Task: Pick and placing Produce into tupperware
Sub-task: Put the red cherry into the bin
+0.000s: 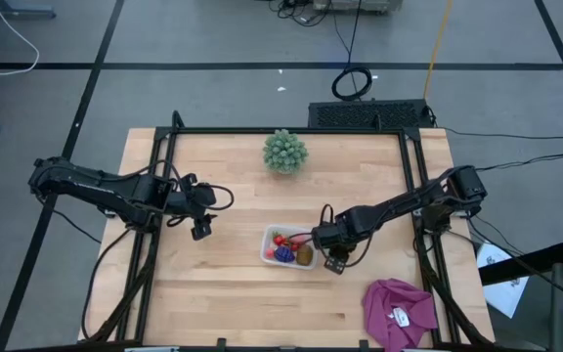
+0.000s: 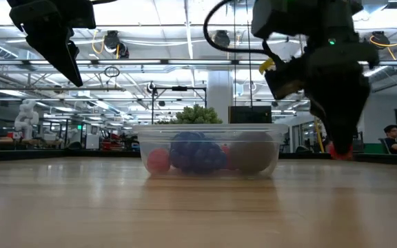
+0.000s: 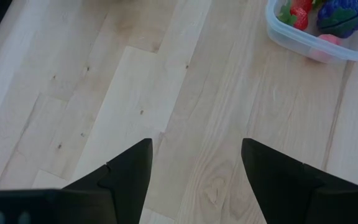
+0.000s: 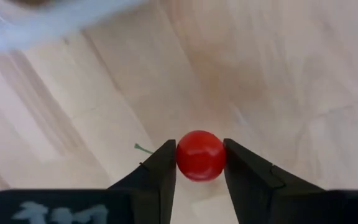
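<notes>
Our right gripper [image 4: 200, 163] clamps a small round red fruit [image 4: 200, 155] just beside the clear plastic rectangular tupperware [image 1: 268, 248] — our left gripper [image 3: 194, 167] hovers open, well apart.

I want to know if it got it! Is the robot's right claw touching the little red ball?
Touching. In the right wrist view, the right gripper has both fingers pressed against the sides of the red ball, with no gap showing.

Tupperware [image 4: 48, 22] shows only as a blurred rim cut by the right wrist frame's edge; in the left wrist view, tupperware and purple cluster [image 3: 344, 15] are cropped.
</notes>
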Robot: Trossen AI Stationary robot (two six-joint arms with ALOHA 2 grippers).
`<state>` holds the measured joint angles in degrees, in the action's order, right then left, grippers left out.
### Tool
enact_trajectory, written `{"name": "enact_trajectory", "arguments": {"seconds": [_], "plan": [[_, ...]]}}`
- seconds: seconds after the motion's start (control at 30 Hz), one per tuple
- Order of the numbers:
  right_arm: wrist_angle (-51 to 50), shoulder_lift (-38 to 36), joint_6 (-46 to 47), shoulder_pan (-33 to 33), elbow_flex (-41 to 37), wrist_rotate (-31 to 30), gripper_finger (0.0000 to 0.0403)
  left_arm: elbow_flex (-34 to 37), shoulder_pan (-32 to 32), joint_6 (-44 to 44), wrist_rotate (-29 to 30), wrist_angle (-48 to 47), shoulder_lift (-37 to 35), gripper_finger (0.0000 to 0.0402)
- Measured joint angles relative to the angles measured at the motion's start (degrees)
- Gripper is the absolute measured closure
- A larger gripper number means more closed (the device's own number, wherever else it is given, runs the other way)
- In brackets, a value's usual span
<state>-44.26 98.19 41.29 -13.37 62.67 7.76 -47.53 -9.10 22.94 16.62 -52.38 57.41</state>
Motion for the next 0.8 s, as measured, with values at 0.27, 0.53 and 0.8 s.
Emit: {"name": "enact_trajectory", "arguments": {"seconds": [0.27,0.53,0.8], "plan": [[-1.67,-0.02,-3.12,1.29,8.62,-0.10,0.0291,0.00,0.02,-0.02,0.00,0.00,0.00,0.0149],[-1.31,-0.07,-8.53,2.24,16.69,-0.10,0.0291,0.00,0.00,-0.48,0.02,-0.02,0.00,0.0149],[3.74,1.17,-12.76,5.03,17.23,2.30,0.0291,0.00,0.00,-0.48,0.02,-0.03,0.01,0.0149]]}}
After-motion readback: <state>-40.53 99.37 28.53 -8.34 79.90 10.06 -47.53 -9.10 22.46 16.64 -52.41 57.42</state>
